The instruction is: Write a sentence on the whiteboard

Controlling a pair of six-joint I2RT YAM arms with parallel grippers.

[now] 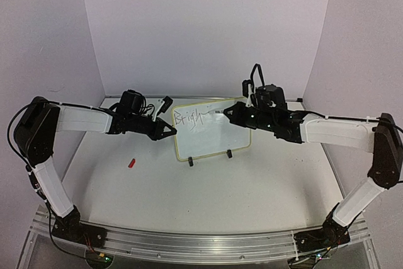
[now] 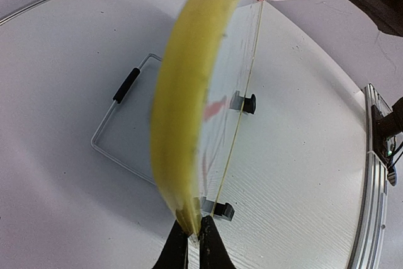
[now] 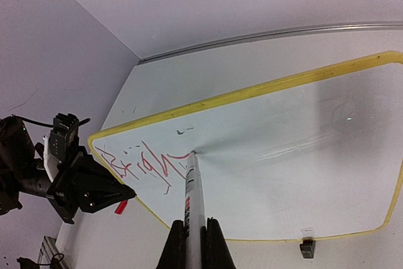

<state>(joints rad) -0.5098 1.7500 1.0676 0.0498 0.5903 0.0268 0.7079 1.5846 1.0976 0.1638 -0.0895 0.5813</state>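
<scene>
Clearly the whiteboard (image 1: 214,138) stands tilted on its two clip feet (image 1: 229,154) toward the back middle of the worktop (image 1: 189,206), between the two arms. It looks light and stiff with a slick face, so I judge it would tip or skate under pen pressure. Its thin yellow rim (image 2: 173,111) is the place to take hold, and the left claw (image 1: 170,129) is pinched shut on that rim at the board's left edge. The right claw (image 1: 228,113) is closed tight on a marker (image 3: 192,184), whose tip touches the board just right of the red sentence (image 3: 141,163), reading roughly "Bright". Bare board lies open to the right and below; the back wall (image 1: 208,29) is near behind, and a small red piece (image 1: 131,163) lies well apart.
</scene>
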